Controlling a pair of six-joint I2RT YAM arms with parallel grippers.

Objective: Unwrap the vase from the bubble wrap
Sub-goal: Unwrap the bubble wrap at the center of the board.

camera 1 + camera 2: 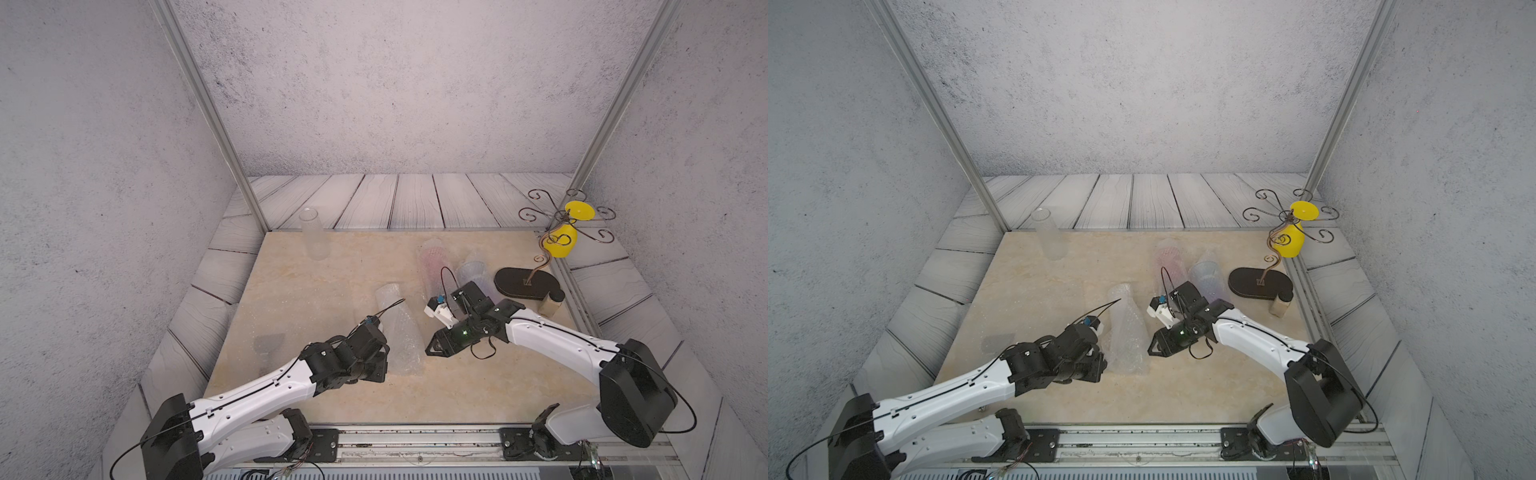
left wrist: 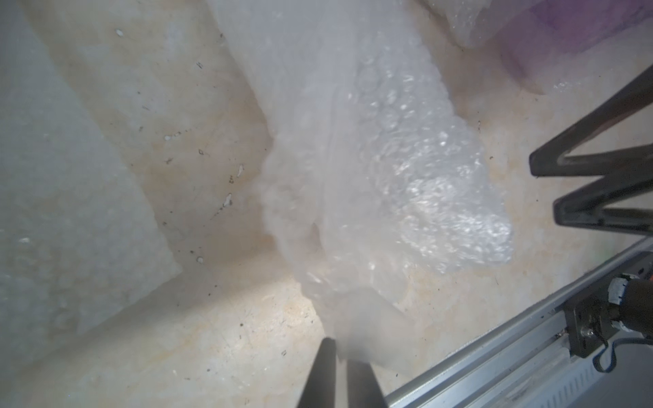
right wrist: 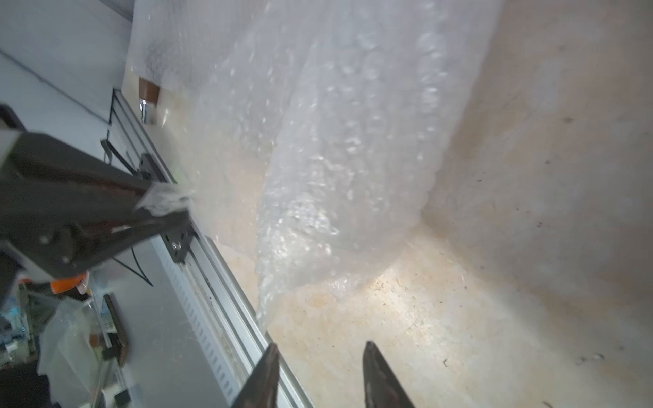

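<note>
The clear bubble-wrap bundle (image 1: 397, 328), rolled into a tube that is narrow at its far end and flares toward the near one, lies on its side in the middle of the beige marble-patterned tabletop (image 1: 332, 399), between the two arms. It looks almost fully wrapped. The layers are rolled round whatever is inside, and the film is too cloudy to make out a vase through it, so I judge this one barely begun, with only its loose near edge taken up. A flat crinkled sheet of bubble wrap (image 1: 270, 353) lies just to its left, and a bare clear glass vase (image 1: 313, 235) stands near the far left corner, which suggests one piece is already done. A pink-tinted wrapped roll (image 1: 432, 262) and a purple-tinted wrapped roll (image 1: 473, 272) lie beyond the right arm, both unopened. The left claw (image 2: 342, 349) sits at the bundle's wide near end with its jaws almost together. The right wrist view shows a scrap of clear film pinched between them, so it has hold of the wrap's edge. The right claw (image 3: 321, 348) is on the bundle's other side, just beside it but apart. Its jaws are spread moderately with only bare table between them, and it holds nothing. What remains is to draw that edge away and roll the sheet off.
</note>
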